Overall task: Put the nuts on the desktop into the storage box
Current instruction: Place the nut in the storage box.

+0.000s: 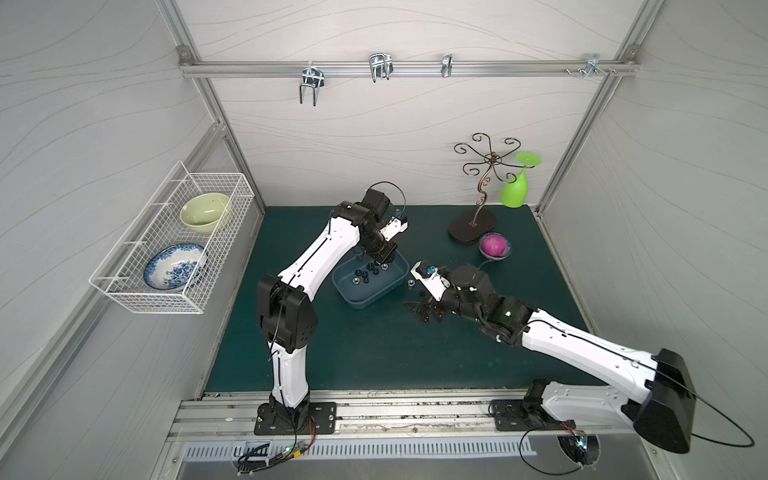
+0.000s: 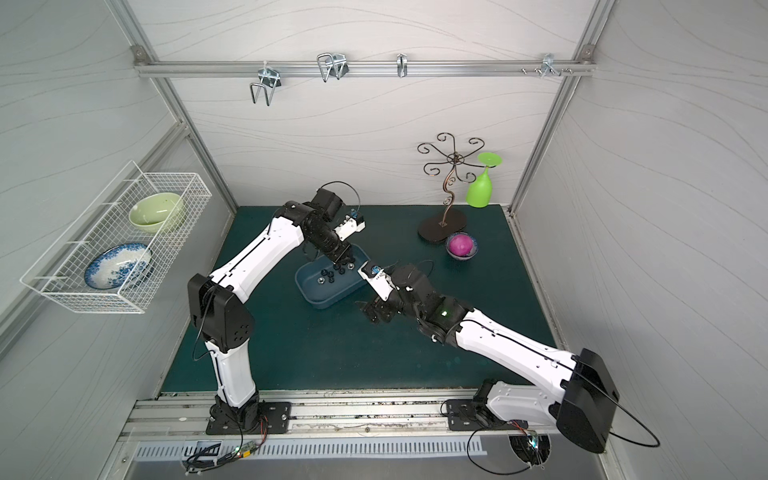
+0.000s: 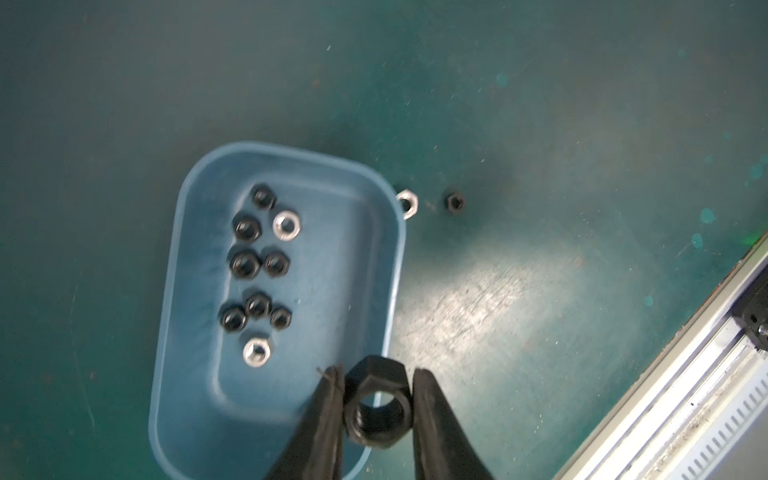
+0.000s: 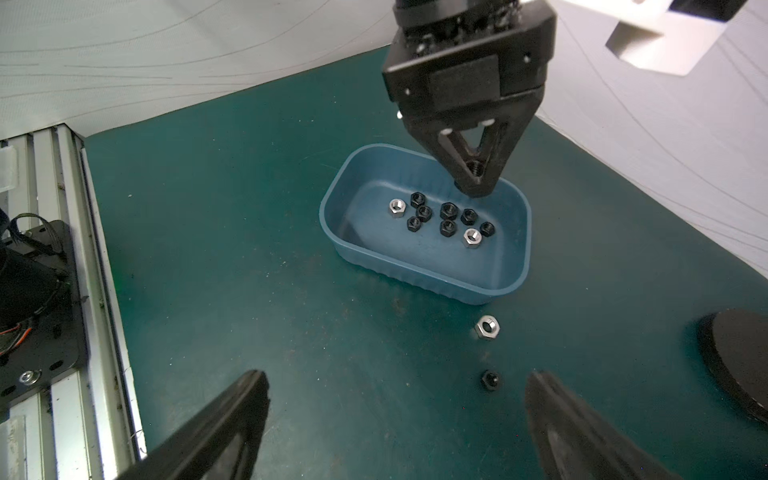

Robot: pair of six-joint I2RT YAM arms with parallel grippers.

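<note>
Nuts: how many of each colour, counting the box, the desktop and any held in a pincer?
Black nuts: 9 (7 in the storage box, 1 on the desktop, 1 in the left pincer)
Silver nuts: 3 (2 in the box, 1 on the desktop)
Total: 12

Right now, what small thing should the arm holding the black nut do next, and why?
Probably open the left gripper: it pinches a black hexagonal metal nut over the shallow blue-grey plastic storage box, near its rim, where nine nuts already lie. It should drop in.
</note>
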